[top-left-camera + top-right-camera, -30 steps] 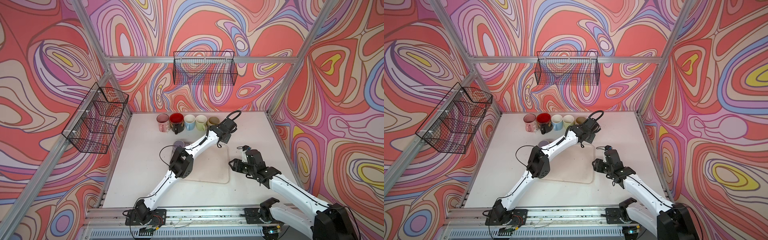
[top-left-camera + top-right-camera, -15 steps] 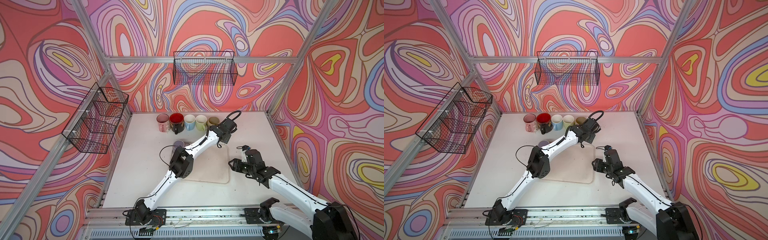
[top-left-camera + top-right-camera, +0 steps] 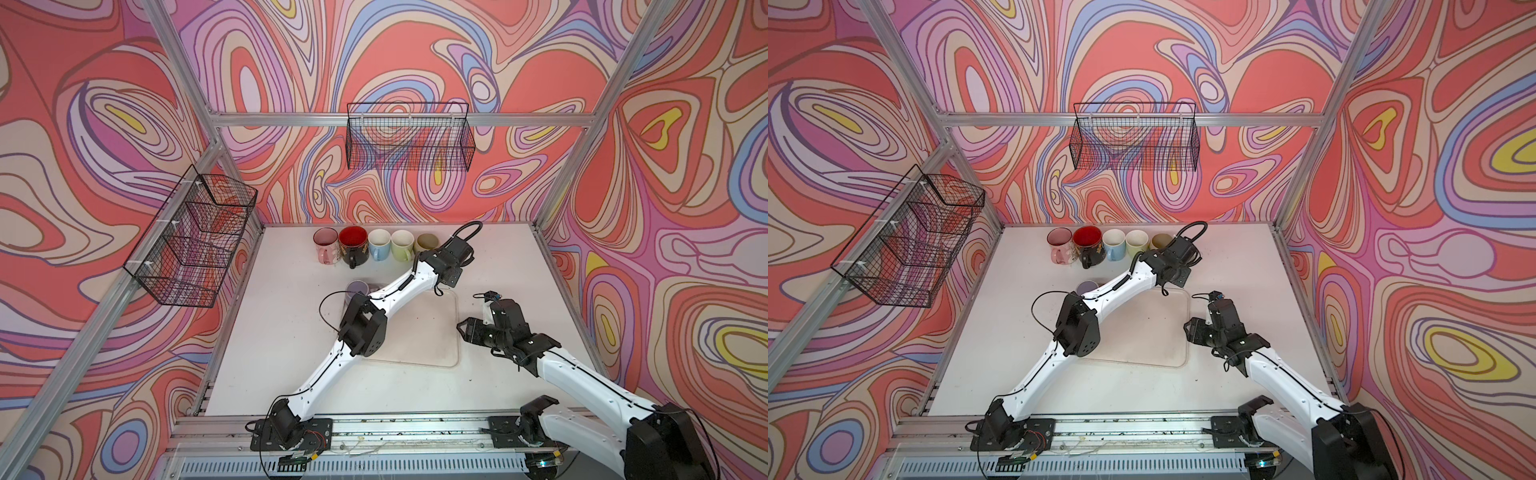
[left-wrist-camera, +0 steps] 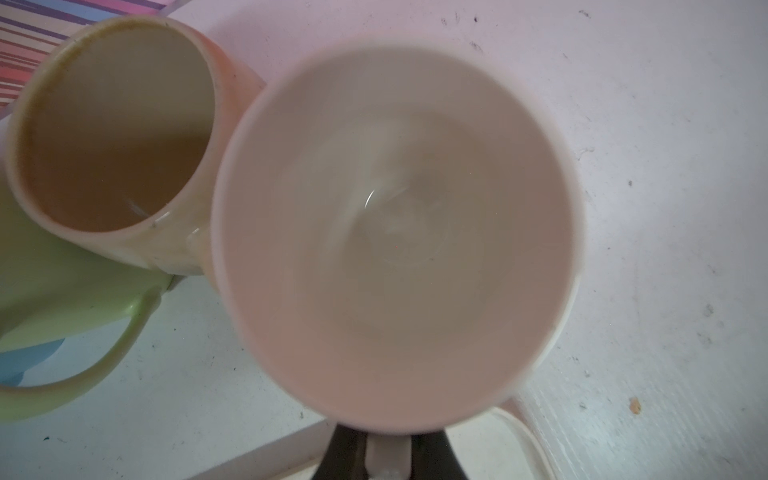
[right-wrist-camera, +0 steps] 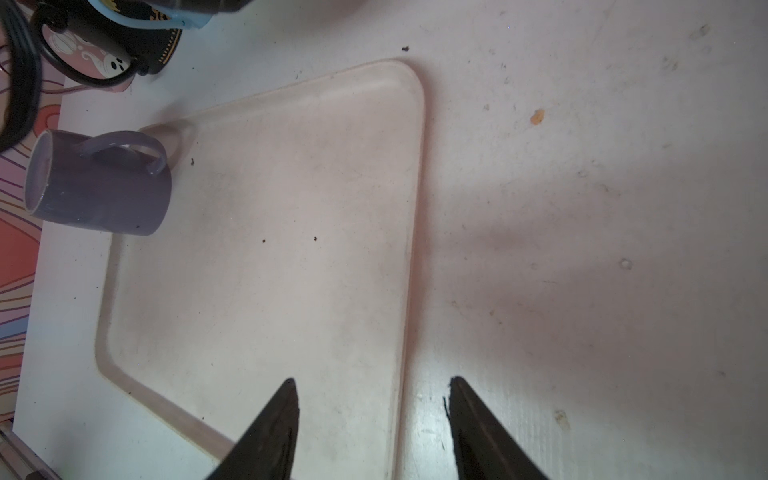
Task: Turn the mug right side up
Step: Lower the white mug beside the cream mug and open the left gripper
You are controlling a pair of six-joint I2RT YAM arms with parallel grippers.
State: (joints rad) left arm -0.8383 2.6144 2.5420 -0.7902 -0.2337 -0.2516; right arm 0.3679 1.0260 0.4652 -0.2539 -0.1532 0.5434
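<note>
A pale mug (image 4: 395,232) sits mouth up at the right end of the row of mugs, beside a beige mug (image 4: 75,286). My left gripper (image 4: 388,440) is shut on its handle (image 4: 387,453). In both top views it is hidden behind the left wrist. Whether its base rests on the table is hidden. A purple mug (image 5: 99,183) (image 3: 357,287) stands bottom up at the tray's far left corner, partly under the left arm. My right gripper (image 5: 372,386) (image 3: 463,328) hangs open and empty over the tray's right edge.
Pink (image 3: 325,245), red-and-black (image 3: 353,245), blue (image 3: 379,244) and green (image 3: 402,244) mugs line the back wall, mouths up. A pale tray (image 3: 415,332) (image 5: 270,249) lies mid-table. Wire baskets hang on the left wall (image 3: 191,237) and the back wall (image 3: 409,137).
</note>
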